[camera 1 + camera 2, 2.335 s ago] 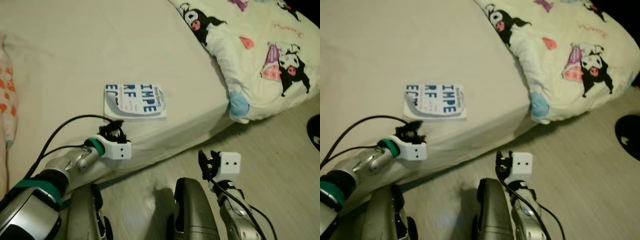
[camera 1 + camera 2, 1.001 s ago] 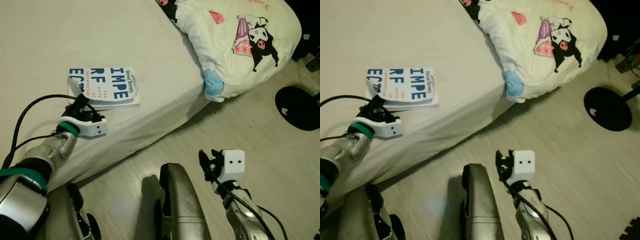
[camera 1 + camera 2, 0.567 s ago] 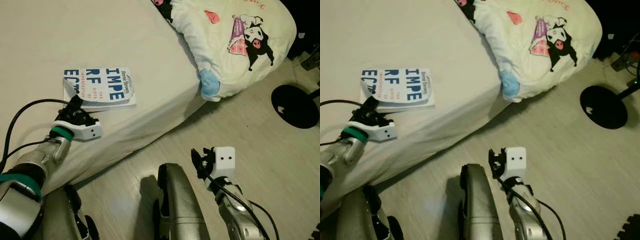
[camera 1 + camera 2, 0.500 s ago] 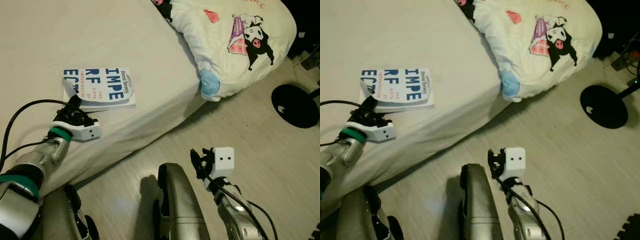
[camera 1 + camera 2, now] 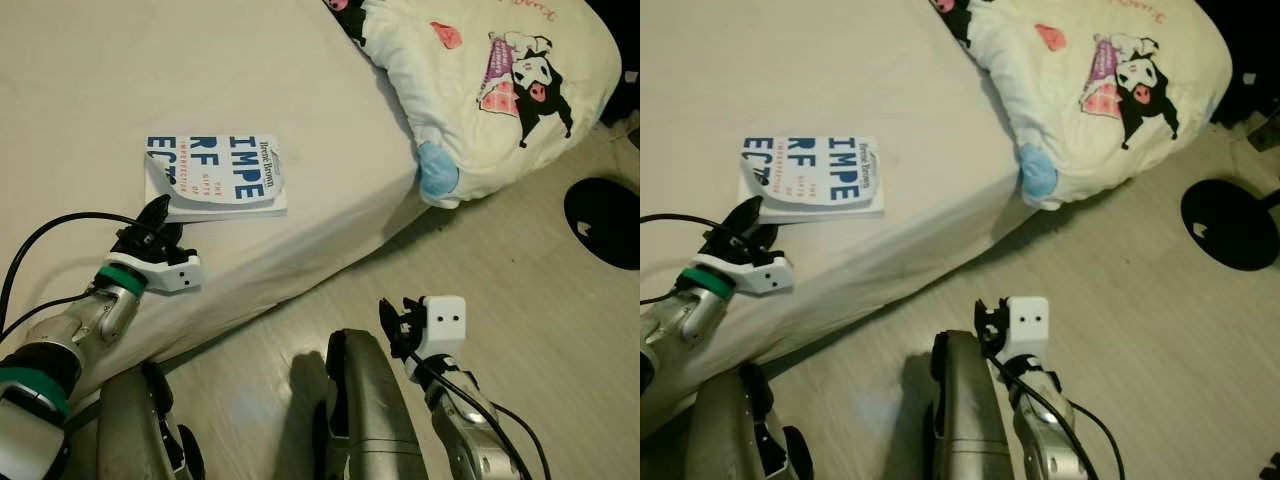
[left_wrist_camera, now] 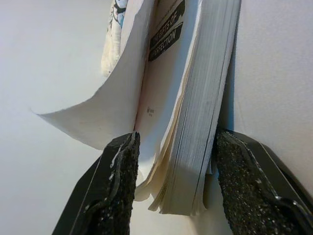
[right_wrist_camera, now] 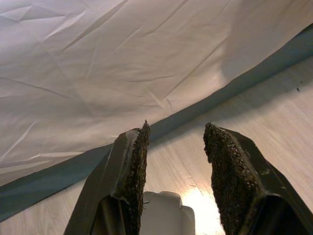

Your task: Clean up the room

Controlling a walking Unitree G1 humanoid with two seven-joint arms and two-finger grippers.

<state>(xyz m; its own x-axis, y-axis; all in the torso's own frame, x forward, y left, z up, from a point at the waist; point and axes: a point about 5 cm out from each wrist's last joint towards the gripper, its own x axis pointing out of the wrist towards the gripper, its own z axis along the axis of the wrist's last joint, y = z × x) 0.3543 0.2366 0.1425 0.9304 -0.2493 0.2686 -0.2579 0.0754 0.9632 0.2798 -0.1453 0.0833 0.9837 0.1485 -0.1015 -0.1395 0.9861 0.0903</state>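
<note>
Reaching: our left gripper (image 6: pixel 168 161) sits at the book's near corner, fingers spread, page block between them, nothing clamped yet.
Book (image 5: pixel 215 177): flat on the bed (image 5: pixel 200 70), near its edge, cover corner curled up.
Right gripper (image 7: pixel 173 161): over the floor beside the bed, parted, empty.
Risk: we may pinch only the curled cover, creasing it, or nudge the book away.
</note>
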